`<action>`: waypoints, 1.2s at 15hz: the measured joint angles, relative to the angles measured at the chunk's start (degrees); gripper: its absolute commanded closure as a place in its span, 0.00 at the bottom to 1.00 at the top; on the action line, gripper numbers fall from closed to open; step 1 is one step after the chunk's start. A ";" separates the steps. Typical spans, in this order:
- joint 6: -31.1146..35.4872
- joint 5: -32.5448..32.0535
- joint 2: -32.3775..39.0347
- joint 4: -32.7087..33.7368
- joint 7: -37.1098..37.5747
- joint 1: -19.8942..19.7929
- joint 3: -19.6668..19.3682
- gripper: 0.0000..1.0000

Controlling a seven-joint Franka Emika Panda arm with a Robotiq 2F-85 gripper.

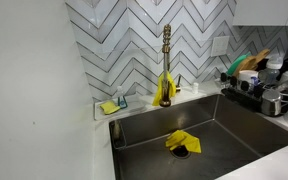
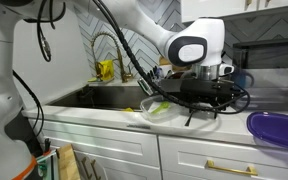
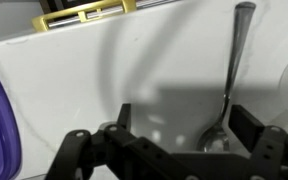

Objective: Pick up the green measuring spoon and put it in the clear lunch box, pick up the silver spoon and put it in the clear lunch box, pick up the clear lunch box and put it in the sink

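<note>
Claw (image 3: pixel 182 115) spread wide, arm (image 2: pixel 149 25) bent low

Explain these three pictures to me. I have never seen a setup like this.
This is a white robot arm in a kitchen, steered remotely by a person. Two cameras stand in the room. In an exterior view you see the sink with a yellow cloth in it; in an exterior view the arm bends over the counter, beside a clear lunch box with something green inside. The third camera sits on the wrist and looks past the gripper. It is open, with a silver spoon lying between its fingers. Nothing is held.
</note>
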 measured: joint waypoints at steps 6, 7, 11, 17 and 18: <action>0.03 -0.46 0.29 0.43 1.49 -0.06 0.13 0.62; 0.03 -0.60 0.29 0.62 1.65 -0.10 0.13 0.70; 0.03 -0.78 0.28 1.34 2.51 -0.32 0.13 0.99; 0.03 -1.01 0.18 1.56 8.18 -0.40 0.07 0.98; 0.03 -1.02 0.10 1.56 9.12 -0.46 0.07 0.98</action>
